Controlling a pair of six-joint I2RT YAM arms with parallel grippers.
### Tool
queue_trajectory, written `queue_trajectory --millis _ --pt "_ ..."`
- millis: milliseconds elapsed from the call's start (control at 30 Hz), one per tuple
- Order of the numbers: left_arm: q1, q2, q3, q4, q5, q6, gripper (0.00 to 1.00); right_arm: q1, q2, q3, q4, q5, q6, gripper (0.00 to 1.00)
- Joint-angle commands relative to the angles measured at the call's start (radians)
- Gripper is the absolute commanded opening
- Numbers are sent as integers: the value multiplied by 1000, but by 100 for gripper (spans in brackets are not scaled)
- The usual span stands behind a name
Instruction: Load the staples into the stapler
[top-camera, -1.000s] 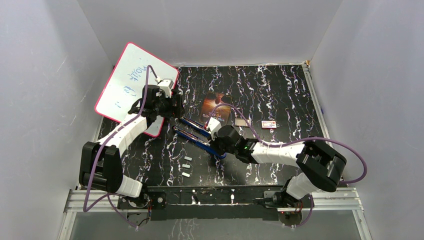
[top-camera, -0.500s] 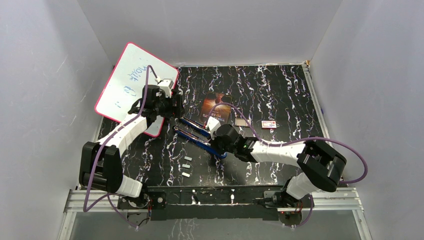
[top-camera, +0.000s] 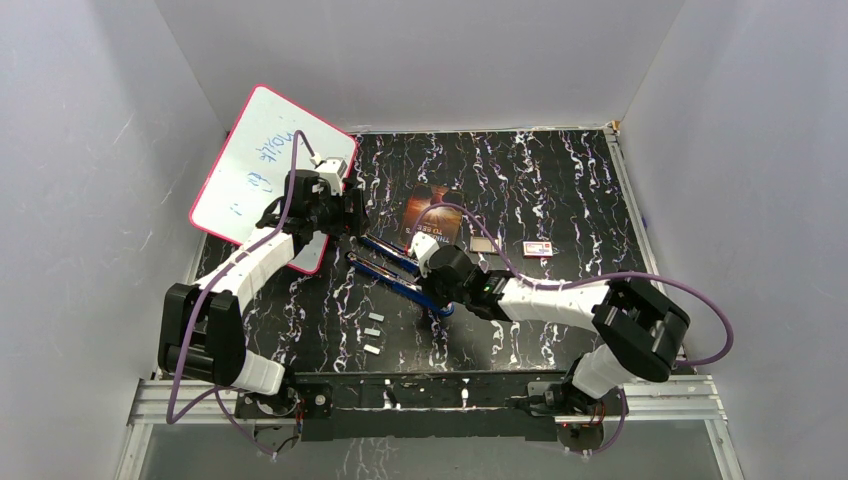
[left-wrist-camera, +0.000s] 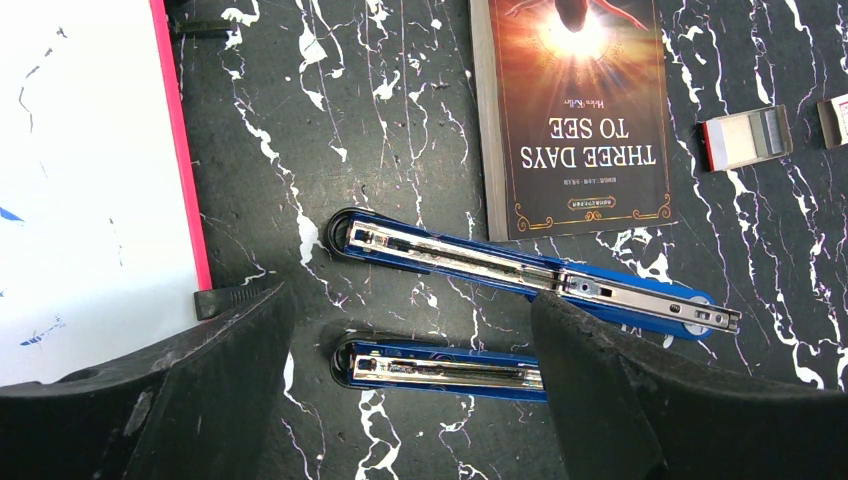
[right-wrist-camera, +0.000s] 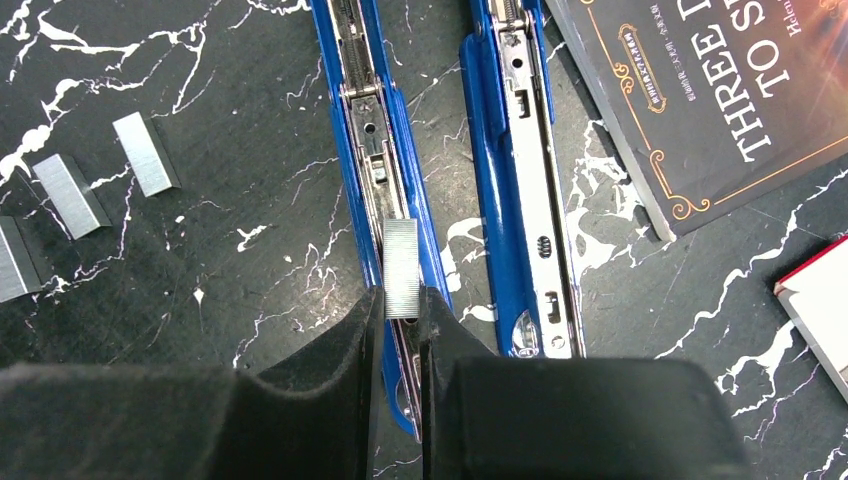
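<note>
Blue and hinged wide open, two staplers lie flat on the black marbled surface (right-wrist-camera: 250, 280), running side by side up the centre of the right wrist frame. My right end effector (right-wrist-camera: 402, 300) is clamped on one strip of staples (right-wrist-camera: 401, 262), held over the left stapler's channel; whether it touches, I cannot tell. Three loose strips (right-wrist-camera: 147, 153) lie at that frame's left edge. My left end effector (left-wrist-camera: 410, 335) stands wide open above the staplers' far ends, gripping nothing, with a book (left-wrist-camera: 575, 110) at upper right.
</note>
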Motion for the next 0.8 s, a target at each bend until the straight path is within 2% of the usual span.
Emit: queue_trajectory --millis 0,300,767 --pt "2 -4 22 4 14 4 86 4 13 51 -8 -23 -16 0" --pt "2 -4 21 2 14 4 86 4 18 56 -25 -37 -21 0" --pt "2 -3 21 2 16 4 86 5 -71 17 47 -45 -40 0"
